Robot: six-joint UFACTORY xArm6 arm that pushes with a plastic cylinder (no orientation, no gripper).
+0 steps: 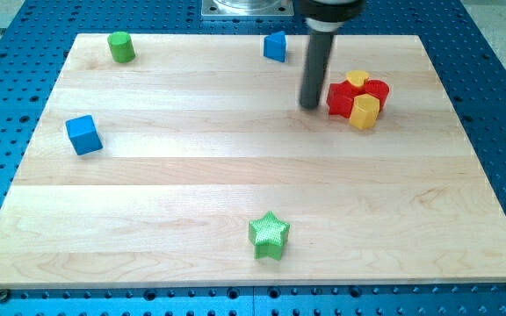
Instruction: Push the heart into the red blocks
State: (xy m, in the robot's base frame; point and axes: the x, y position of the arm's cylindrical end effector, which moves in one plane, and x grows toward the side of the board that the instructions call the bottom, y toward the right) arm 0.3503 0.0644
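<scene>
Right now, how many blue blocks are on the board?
2. One blue block sits near the view's top edge, just left of my tip; the blue cube lies at the view's left. None appears hidden.

Beside the green star (pixel 269 235) as landmark: one green block, two blue, two yellow, and apparently two red, partly hidden.

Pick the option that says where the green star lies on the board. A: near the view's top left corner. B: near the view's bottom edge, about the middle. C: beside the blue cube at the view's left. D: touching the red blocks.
B: the green star sits alone near the wooden board's bottom edge, far from the red blocks and my tip.
</scene>
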